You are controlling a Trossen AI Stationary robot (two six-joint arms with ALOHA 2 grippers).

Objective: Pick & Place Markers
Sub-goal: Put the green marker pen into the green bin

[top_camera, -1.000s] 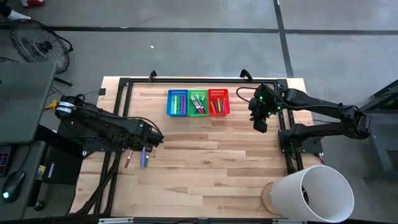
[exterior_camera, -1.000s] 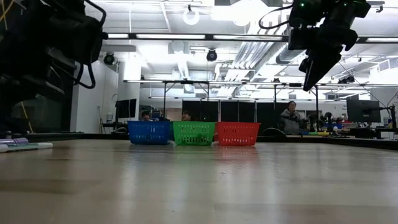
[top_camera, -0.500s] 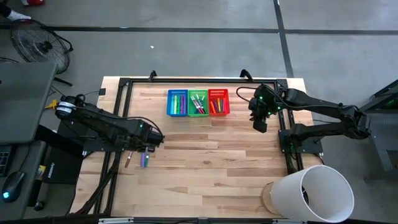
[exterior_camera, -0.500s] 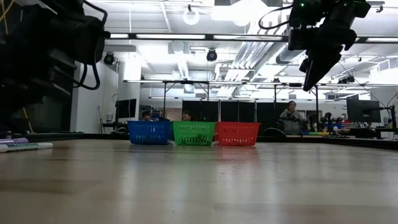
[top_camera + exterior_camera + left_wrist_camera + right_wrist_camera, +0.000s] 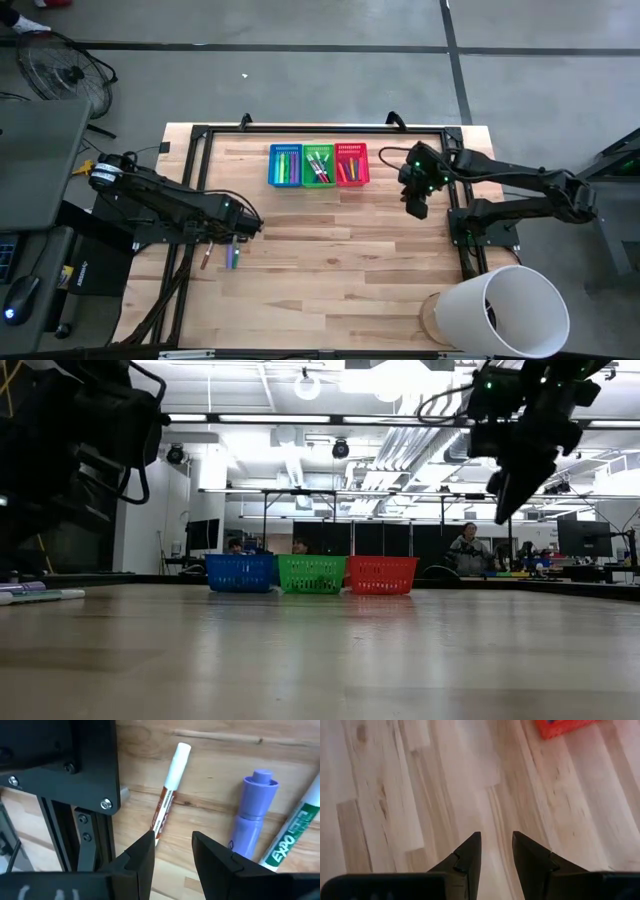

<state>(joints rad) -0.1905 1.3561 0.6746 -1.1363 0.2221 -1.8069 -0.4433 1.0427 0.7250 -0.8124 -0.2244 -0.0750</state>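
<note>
- Since the earlier frames, only the right gripper has shifted: it sits a little nearer the baskets and a touch lower over the table. No other item on the table has altered position.
- Judged meaning for the task: the right arm appears to be travelling empty, not delivering. Its jaws stand apart with a narrow gap and bare wood between them.
- Nearest the front edge on the left, three loose markers lie flat on the pale wooden plank table, beside the black metal frame rail.
- First is a slim white-barrelled marker with a brown label band, lying nearest the rail.
- Second is a stubby purple plastic marker with a stepped round cap, just beside the first but not touching it.
- Third is a white marker with green lettering, close against the purple one; whether they touch cannot be told.
- Left gripper hovers low over this group, jaws apart and empty, with the brown-banded marker's lower end showing in the gap.
- Judged step: the left arm is lining up a pick on that marker.
- Farther back stand three small mesh baskets in a row, touching: blue plastic basket, green plastic basket, red plastic basket. Each holds sorted markers of mixed colours.
- Most of the task looks done.
</note>
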